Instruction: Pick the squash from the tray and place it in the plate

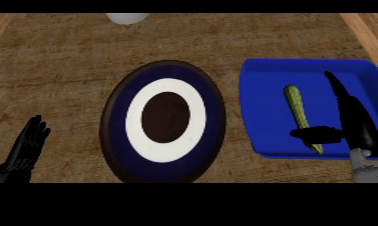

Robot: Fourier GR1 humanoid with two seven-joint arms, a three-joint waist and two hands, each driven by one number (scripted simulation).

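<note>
A long green squash lies lengthwise on the blue tray at the right. My right hand hovers over the tray just right of the squash, fingers straight and pointing away, thumb stretched left across the squash's near end. Nothing is held in it. The plate, dark blue with a white ring and a dark brown centre, sits at the middle of the wooden counter, left of the tray. My left hand rests open at the lower left, fingers up.
A pale rounded object shows partly at the top edge behind the plate. A light wooden strip runs along the counter's right side beyond the tray.
</note>
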